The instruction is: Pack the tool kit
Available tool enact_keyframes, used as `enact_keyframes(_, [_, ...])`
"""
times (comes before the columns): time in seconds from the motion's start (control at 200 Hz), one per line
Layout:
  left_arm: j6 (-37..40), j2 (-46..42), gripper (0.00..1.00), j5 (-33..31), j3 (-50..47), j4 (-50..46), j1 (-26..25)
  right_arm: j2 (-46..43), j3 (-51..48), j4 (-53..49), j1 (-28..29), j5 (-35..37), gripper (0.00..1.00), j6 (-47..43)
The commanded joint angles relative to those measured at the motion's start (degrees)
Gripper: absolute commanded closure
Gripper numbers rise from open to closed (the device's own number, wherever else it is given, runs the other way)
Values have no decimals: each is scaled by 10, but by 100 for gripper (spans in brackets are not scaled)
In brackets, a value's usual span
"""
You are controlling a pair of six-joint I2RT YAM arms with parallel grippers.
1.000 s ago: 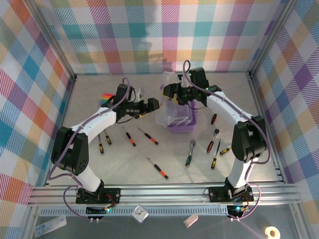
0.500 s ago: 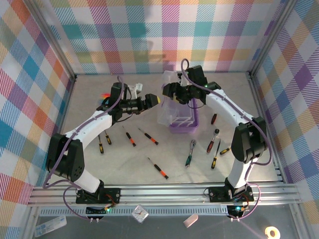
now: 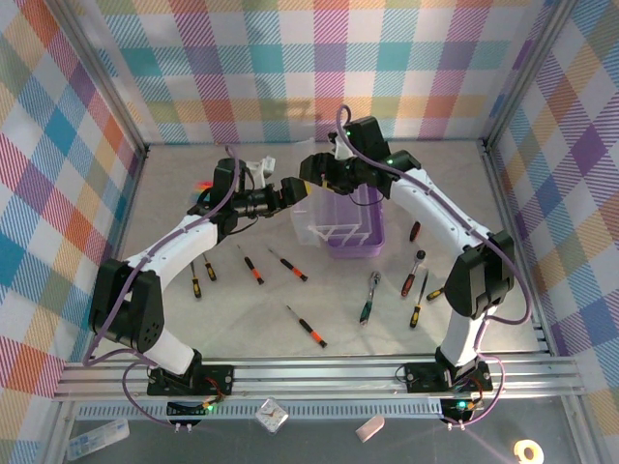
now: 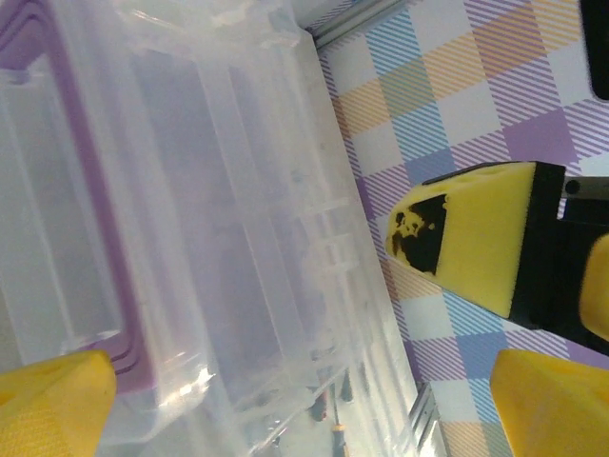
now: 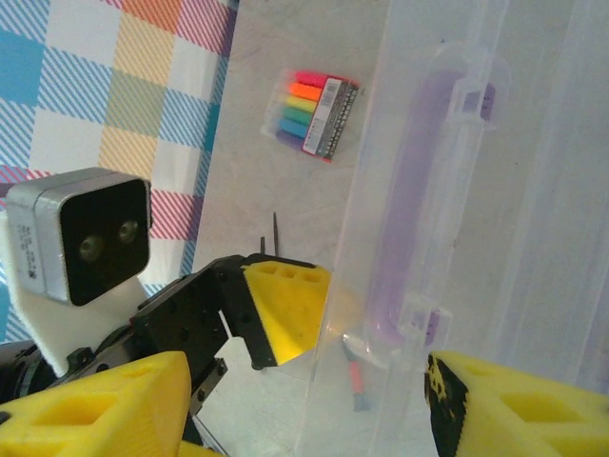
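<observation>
A: Start at the left. What is on the table (image 3: 174, 319)?

B: The striped pack (image 3: 203, 189) lies far back on the left; it is no part of the kit. Loose screwdrivers (image 3: 251, 263) lie in front of it, outside the box.

A: And the left claw (image 3: 290, 190)?

B: Its fingers are spread wide and it holds nothing. It hangs just beside the clear lid (image 3: 319, 217), on the lid's left side.

A: Where is the box (image 3: 363, 246)?

B: Mid-table, toward the back. It is purple, with the lid raised and leaning to the left. The right claw (image 3: 314, 174) is at the lid's top edge. From its own wrist, the edge runs between its pads (image 5: 504, 409), but I cannot tell whether they pinch it or merely straddle it.

A: So the step in hand is opening the lid fully?

B: I judge so. The swing should follow the hinge's arc. A sideways drag would likely slide or tip the light box. The left claw could steady the lid or the box wall, but the two claws are very near each other, so one should give way before the other moves.

A: Further right?

B: Two wrenches (image 3: 370, 295) and more screwdrivers lie right of the box, apart from it. They can go in once the lid is clear of the opening.
</observation>
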Motion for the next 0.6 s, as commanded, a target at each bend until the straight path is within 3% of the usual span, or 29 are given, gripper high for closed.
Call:
enact_keyframes(0.0, [9, 17, 0, -13, -7, 7, 5, -16, 1, -17, 2, 22, 33, -29])
enact_keyframes(0.175, [65, 15, 2, -48, 5, -63, 8, -80, -52, -45, -50, 92, 34, -68])
enact_keyframes(0.335, [83, 9, 3, -65, 6, -89, 12, -120, -139, -56, -151, 120, 35, -98])
enact_keyframes(0.455, [86, 14, 4, -64, 2, -81, 18, -108, -190, -55, -199, 119, 37, -117])
enact_keyframes(0.595, [77, 40, 6, -54, 3, -58, 29, -59, -224, -33, -209, 94, 39, -132])
